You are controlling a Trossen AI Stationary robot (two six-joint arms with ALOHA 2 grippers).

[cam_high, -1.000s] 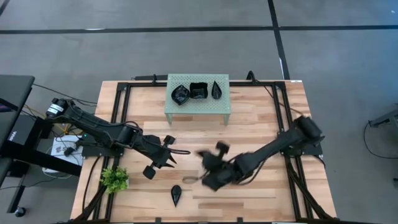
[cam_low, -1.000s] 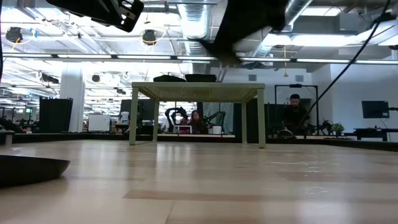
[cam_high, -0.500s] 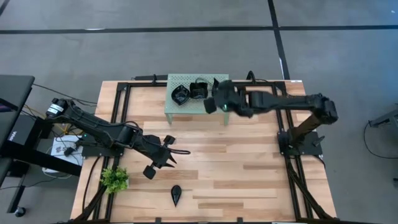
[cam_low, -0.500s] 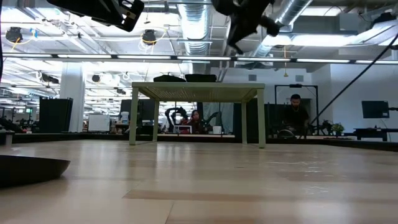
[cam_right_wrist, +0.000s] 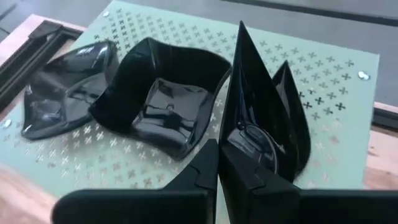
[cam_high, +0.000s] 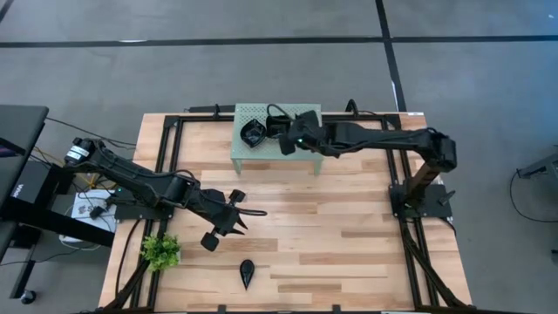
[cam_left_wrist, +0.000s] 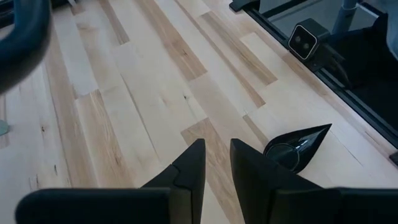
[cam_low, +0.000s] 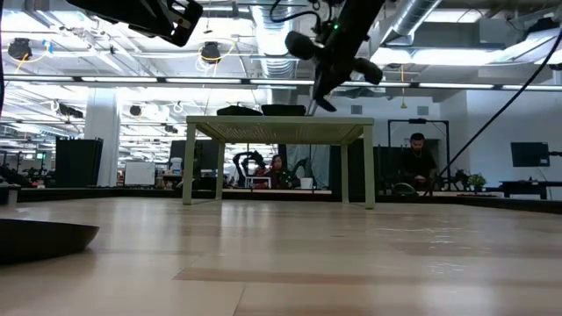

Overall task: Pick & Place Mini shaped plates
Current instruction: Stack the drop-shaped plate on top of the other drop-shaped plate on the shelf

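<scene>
- Over the green rack [cam_high: 277, 153], at the far edge of the table [cam_high: 349, 244]: the right gripper [cam_right_wrist: 219, 163], its arm stretched across from the right side, fingers pinched together on the rim of a pointed black plate [cam_right_wrist: 255, 118].
- Ahead of those fingers: the pointed plate stands tilted on edge, its tip pointing away from the gripper; a second pointed plate [cam_right_wrist: 293, 106] lies just behind it, and the two appear to touch.
- Beside the fingers, on the rack top: a wavy square plate [cam_right_wrist: 163, 99], and past it a flatter wavy plate [cam_right_wrist: 65, 87]; these two lie edge to edge.
- In the low view, the right gripper [cam_low: 327, 66] hangs just above the rack's top, with the rim of a dish showing on it.
- Over the near left part of the table: the left gripper [cam_left_wrist: 214, 168], fingers parted by a narrow gap with nothing between them.
- Just ahead of and to one side of the left fingers: another pointed plate [cam_left_wrist: 297, 147], lying flat on the bare wood, not touched.
- Near the left arm, at the table's near left edge: a small green plant [cam_high: 160, 251].
</scene>
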